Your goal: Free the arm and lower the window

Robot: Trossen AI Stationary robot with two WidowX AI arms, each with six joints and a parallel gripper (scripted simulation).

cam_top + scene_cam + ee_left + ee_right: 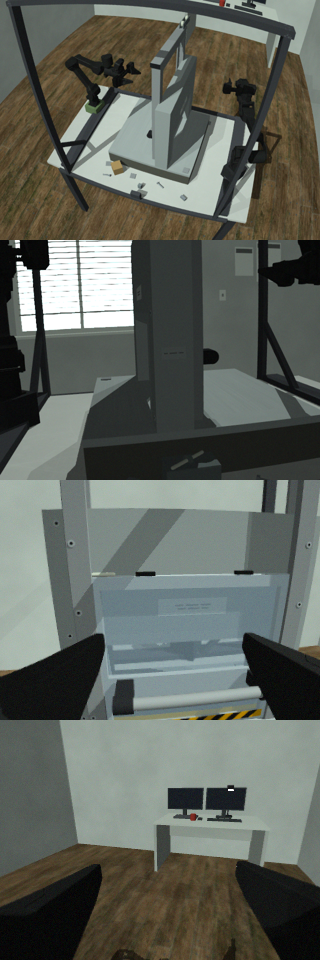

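The grey wall (175,113) stands upright on a raised base in the middle of the table. The window sash (190,625) fills the left wrist view. Its grey handle bar (190,697) sits low, just above a yellow-black striped strip. My left gripper (134,77) is open and empty. It hovers high on the handle side, well away from the wall, and faces the window (172,647). My right gripper (226,86) (169,869) is open and empty on the other side, raised and apart from the wall. It faces away, towards a distant desk.
A brown box (117,167), small grey blocks and a bolt (160,184) lie near the table's front edge. Dark cell posts (258,124) stand at the table corners. The handle's black end (210,356) sticks out beside the wall.
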